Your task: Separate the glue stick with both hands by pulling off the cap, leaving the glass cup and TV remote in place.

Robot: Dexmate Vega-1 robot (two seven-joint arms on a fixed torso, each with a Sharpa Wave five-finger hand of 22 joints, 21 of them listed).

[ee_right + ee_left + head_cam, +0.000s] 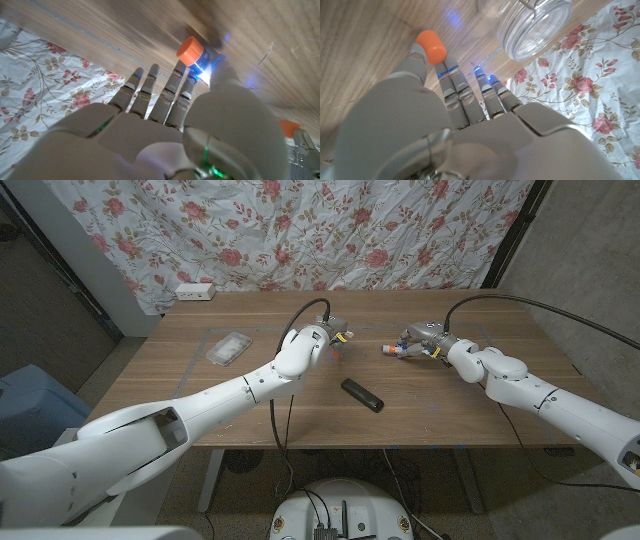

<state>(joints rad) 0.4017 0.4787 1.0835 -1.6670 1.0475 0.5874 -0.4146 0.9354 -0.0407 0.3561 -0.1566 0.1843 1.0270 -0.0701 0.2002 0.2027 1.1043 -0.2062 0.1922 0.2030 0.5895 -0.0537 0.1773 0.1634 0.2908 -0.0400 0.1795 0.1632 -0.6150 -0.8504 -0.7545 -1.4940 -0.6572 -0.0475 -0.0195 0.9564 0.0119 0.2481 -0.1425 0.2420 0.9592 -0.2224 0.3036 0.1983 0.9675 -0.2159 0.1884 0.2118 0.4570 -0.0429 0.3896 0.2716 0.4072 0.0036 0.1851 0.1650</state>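
- Left hand (pixel 328 340) is raised over the table (pixel 450 415) near its middle and pinches the orange cap (pixel 431 46) at its fingertips. The cap is clear of the tube, so the pull appears done.
- Right hand (pixel 420 342) holds the glue stick body (pixel 392 349) over the table's right half, well apart from the left hand. The right wrist view shows its orange end (pixel 190 50) sticking out past the fingers, probably so the open end stays off the wood.
- Glass cup (pixel 228 347) lies toward the left edge, apart from both hands.
- TV remote (pixel 361 395) lies near the front edge, between the arms, touching neither, as the task requires.
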